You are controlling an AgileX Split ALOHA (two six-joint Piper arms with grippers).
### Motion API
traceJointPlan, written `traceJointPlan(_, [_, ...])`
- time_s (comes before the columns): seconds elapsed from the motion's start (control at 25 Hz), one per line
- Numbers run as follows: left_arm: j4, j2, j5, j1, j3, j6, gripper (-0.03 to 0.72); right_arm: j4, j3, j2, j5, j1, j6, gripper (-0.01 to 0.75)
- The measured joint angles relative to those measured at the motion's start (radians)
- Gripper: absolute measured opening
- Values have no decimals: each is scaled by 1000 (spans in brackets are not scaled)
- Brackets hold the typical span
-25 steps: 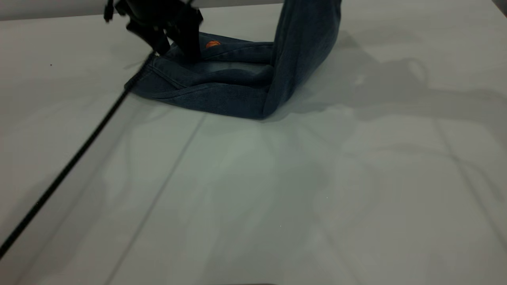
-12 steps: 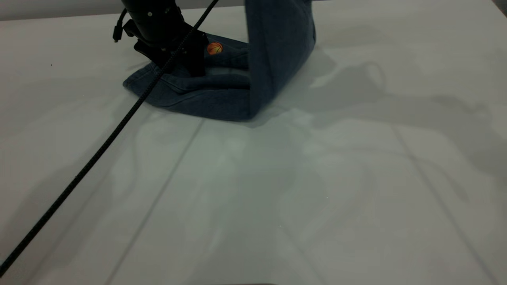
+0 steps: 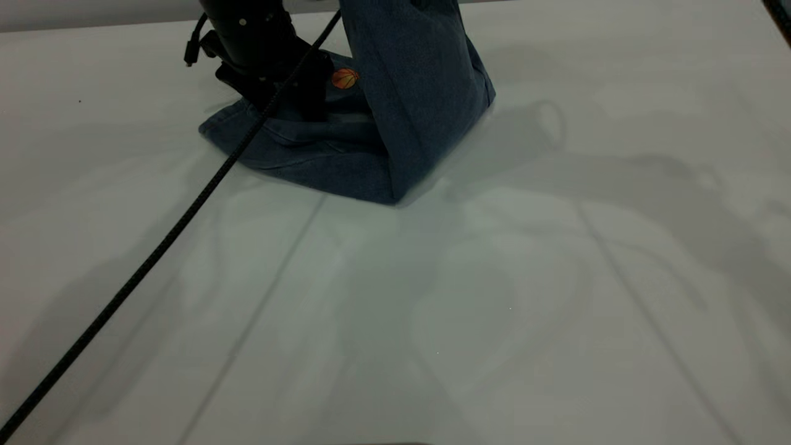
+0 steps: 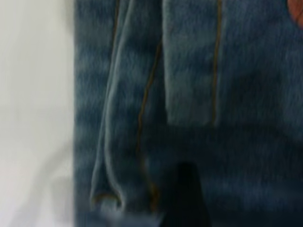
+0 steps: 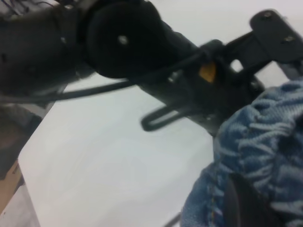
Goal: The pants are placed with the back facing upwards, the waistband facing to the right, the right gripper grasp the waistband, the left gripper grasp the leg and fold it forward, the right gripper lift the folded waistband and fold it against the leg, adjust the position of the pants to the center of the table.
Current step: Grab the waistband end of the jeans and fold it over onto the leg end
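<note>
Lengthwise fold done; my right claw [image 5: 246,203] grips the raised waistband of the pants [image 3: 371,123], mid-fold; left claw [image 3: 290,102] pins the leg, opening unclear.

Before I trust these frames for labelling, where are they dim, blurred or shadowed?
Exterior view: dim overall, with broad soft shadows across the table to the right of the pants; the left gripper shows only as a dark shape. Left wrist view: denim smeared with blur. Right wrist view: the left arm is soft and out of focus; the gathered waistband is sharper.
</note>
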Motion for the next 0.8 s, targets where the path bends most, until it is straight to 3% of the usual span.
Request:
traceJointPlan(0.4, [284, -98, 328, 62, -280, -156, 547, 66, 0, 87, 6, 26, -69, 78])
traceJointPlan(0.56, [303, -99, 380, 62, -389, -185, 547, 92, 0, 123, 0, 60, -102, 89])
traceJointPlan(0.68, [287, -99, 384, 62, -440, -194, 547, 95, 0, 137, -10, 87, -105, 136])
traceJointPlan(0.8, [224, -99, 385, 62, -469, -194, 547, 98, 0, 144, -14, 104, -105, 247])
